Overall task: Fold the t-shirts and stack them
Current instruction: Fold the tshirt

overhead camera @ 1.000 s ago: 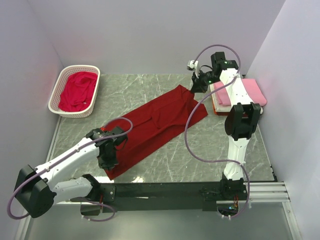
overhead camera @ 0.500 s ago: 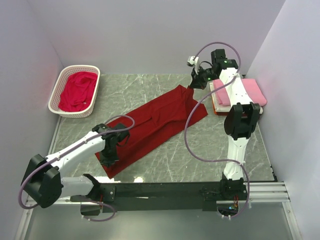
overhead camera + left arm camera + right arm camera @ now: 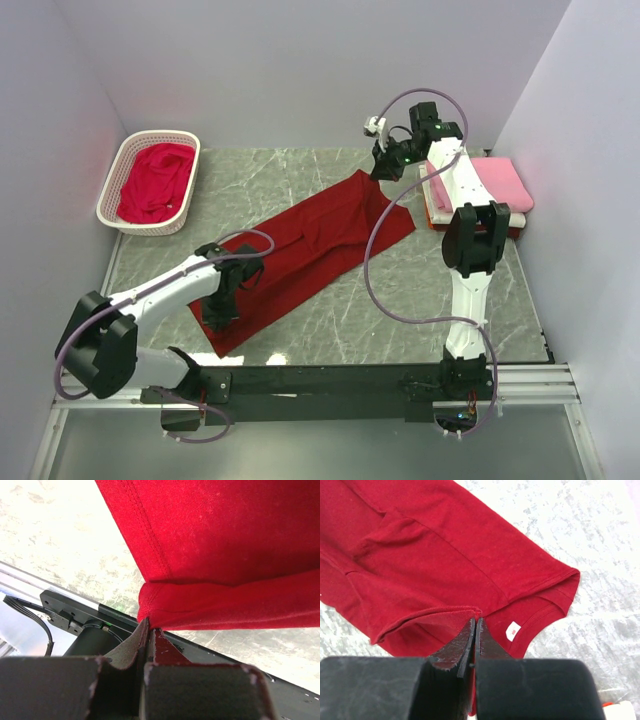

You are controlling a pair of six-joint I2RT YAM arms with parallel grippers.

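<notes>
The dark red shirt [image 3: 310,245] is spread diagonally on the table [image 3: 280,170]. Its near corner is pinched by the clenched left gripper [image 3: 149,624], its far edge by the clenched right gripper [image 3: 475,622]. A crimson shirt [image 3: 155,180] is seen in the basket [image 3: 143,229]; a pink folded shirt [image 3: 500,180] is laid at the right

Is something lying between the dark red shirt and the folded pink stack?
Nothing visible lies on the bare marble between the shirt and the stack. Only the right arm itself crosses above the stack's left edge.
</notes>
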